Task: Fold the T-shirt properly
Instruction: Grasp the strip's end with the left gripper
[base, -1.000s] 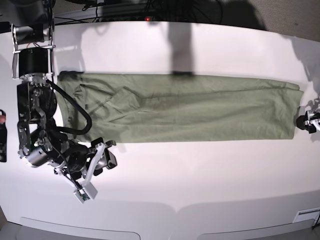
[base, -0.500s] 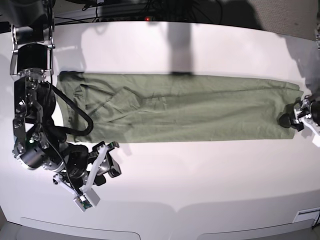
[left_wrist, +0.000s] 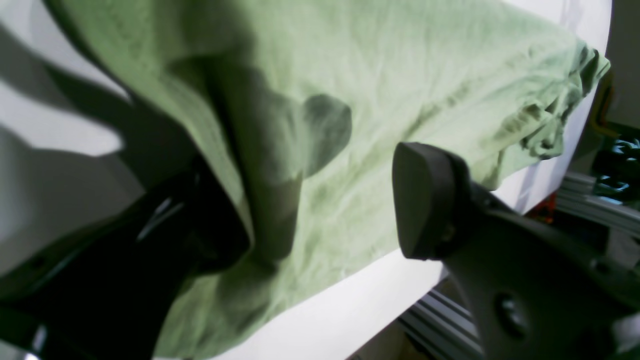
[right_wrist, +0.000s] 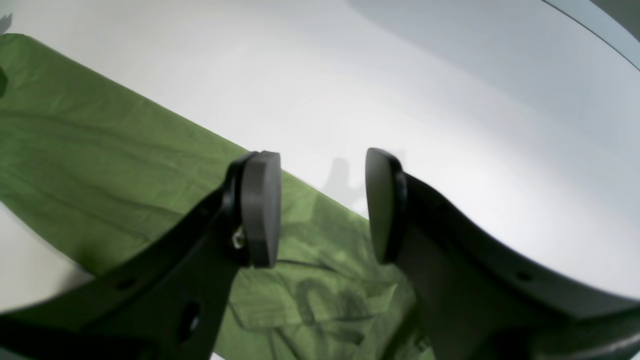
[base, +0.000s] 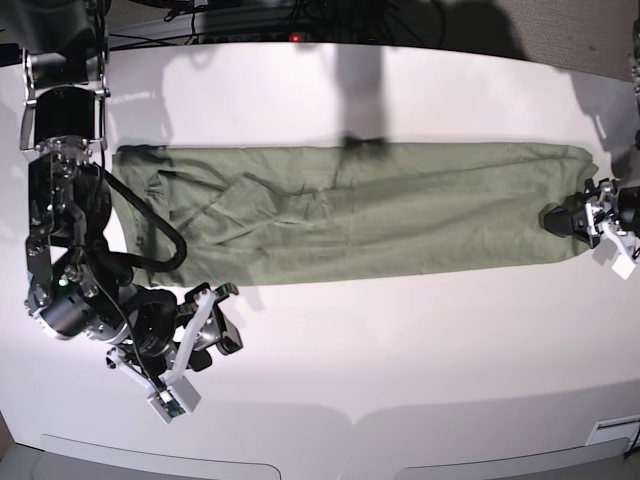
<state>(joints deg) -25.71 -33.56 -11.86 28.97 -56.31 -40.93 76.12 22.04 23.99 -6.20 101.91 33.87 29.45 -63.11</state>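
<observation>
T-shirt (base: 350, 212) lies in a long wrinkled strip (sage green)

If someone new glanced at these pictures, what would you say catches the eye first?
The long green T-shirt stands out, folded into a narrow band stretched across the white table. At its end on the base view's right, the left gripper has its open jaws around the cloth's edge. Near the other end, the right gripper hangs open over bare table just beside the shirt.
</observation>
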